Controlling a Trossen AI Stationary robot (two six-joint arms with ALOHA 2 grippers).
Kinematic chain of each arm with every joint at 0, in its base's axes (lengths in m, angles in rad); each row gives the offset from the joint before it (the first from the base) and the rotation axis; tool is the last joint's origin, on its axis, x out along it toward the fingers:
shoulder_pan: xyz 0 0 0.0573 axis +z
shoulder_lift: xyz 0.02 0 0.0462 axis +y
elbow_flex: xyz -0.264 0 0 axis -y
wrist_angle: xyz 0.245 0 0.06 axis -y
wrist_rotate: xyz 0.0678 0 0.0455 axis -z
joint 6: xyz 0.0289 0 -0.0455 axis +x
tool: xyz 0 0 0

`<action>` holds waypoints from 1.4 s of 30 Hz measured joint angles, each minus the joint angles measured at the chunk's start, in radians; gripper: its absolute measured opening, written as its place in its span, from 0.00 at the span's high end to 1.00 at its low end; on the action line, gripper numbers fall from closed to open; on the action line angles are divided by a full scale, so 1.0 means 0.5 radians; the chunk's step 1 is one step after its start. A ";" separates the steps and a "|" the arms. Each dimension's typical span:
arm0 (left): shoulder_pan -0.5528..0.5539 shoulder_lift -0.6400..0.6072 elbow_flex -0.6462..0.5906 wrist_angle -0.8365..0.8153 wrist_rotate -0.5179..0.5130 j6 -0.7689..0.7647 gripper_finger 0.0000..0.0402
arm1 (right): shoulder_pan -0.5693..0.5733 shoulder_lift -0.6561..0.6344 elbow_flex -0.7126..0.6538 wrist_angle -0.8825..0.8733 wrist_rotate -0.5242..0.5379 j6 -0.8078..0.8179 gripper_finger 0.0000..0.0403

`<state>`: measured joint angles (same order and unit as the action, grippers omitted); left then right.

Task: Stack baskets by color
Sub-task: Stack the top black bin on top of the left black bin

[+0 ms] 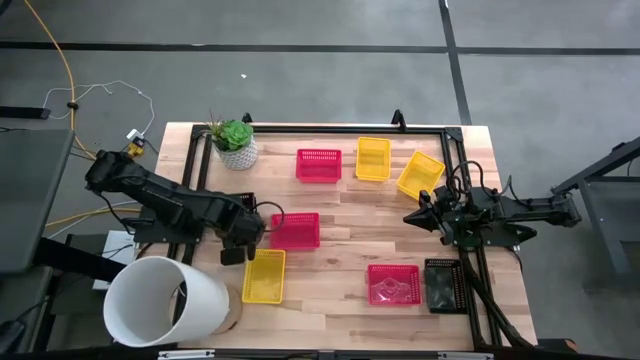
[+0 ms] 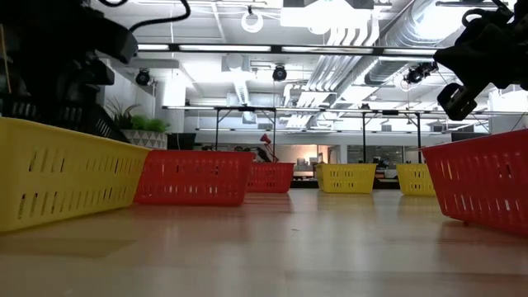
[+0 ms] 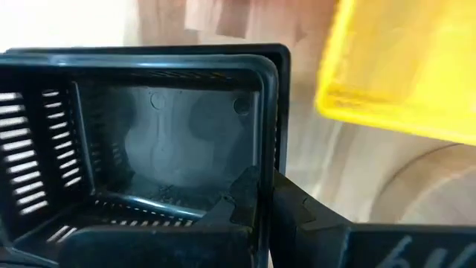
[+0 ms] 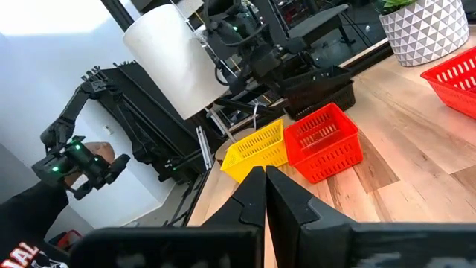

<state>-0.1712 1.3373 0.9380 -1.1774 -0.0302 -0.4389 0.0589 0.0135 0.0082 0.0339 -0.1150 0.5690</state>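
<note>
Baskets lie scattered across the bench [image 1: 340,225]. Left pincer [image 1: 236,243], centre-left, is clamped on a black basket [image 3: 149,141] beside the white bucket [image 1: 165,300]; right pincer [image 1: 418,214] hovers pressed together, centre-right.

Black basket [image 3: 149,149] cut off by left wrist frame edge; yellow basket [image 3: 401,67] blurred, cropped there. Low view crops near yellow basket [image 2: 58,177] and red basket [image 2: 487,186]. White bucket [image 1: 165,300] hides table [image 1: 330,215] corner.
</note>
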 joint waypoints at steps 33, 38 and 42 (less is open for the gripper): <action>0.159 0.000 -0.025 0.067 -0.230 -0.012 0.83 | 0.000 0.001 0.000 0.000 0.000 0.000 1.00; 0.150 0.000 -0.025 0.055 -0.342 -0.022 0.69 | 0.000 0.001 -0.001 0.001 -0.001 0.000 1.00; 0.168 -0.005 -0.017 0.041 -0.344 0.003 0.59 | -0.001 0.001 0.000 0.000 0.000 0.000 1.00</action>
<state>-0.0873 1.3348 0.9293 -1.1569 -0.2024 -0.4374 0.0587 0.0139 0.0081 0.0339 -0.1150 0.5690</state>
